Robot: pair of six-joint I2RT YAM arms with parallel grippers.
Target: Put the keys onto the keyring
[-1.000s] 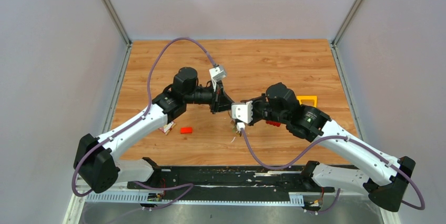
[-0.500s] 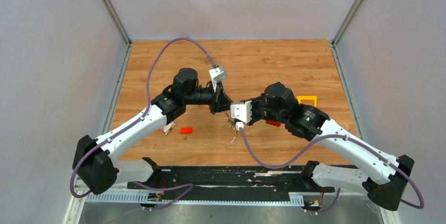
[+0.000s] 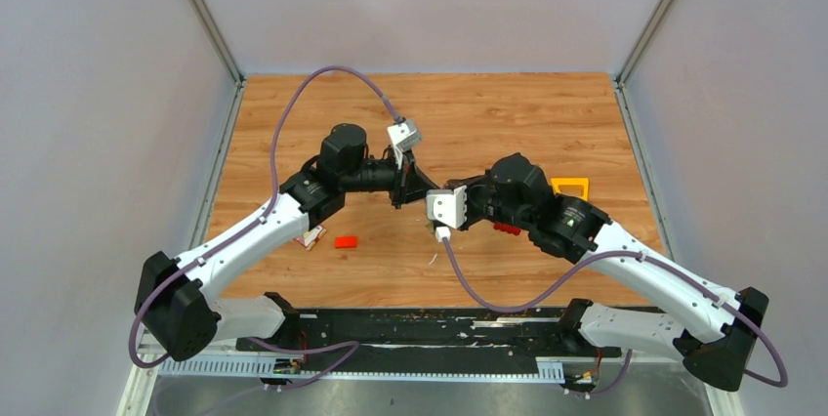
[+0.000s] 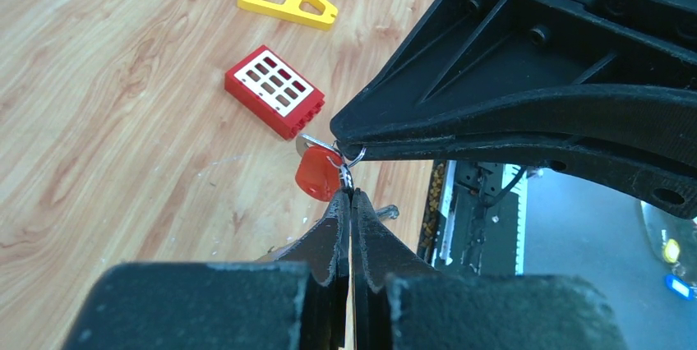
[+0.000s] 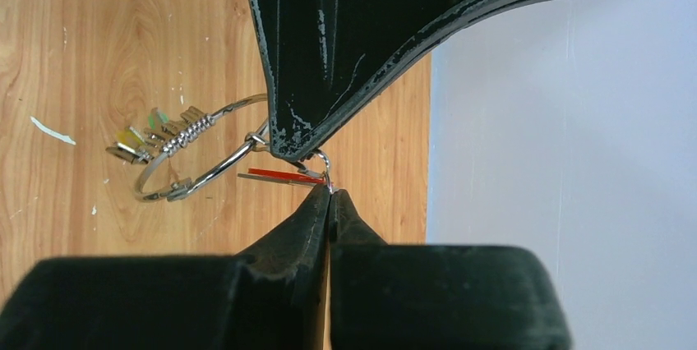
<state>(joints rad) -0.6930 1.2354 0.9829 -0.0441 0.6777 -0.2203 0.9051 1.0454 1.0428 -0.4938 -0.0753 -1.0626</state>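
Mid-table, L & R jaws pinched closed on red key [image 4: 319, 173], keyring [image 5: 210, 169] beside.

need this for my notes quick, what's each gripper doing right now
left gripper: closed, pinching the keyring
right gripper: closed, holding the red key

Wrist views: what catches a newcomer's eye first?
The left gripper and right gripper, both shut, meet tip to tip mid-air over the wooden table, pinching a small silver loop carrying a red-headed silver key. A thin silver wire keyring strung with small keys hangs beside them.
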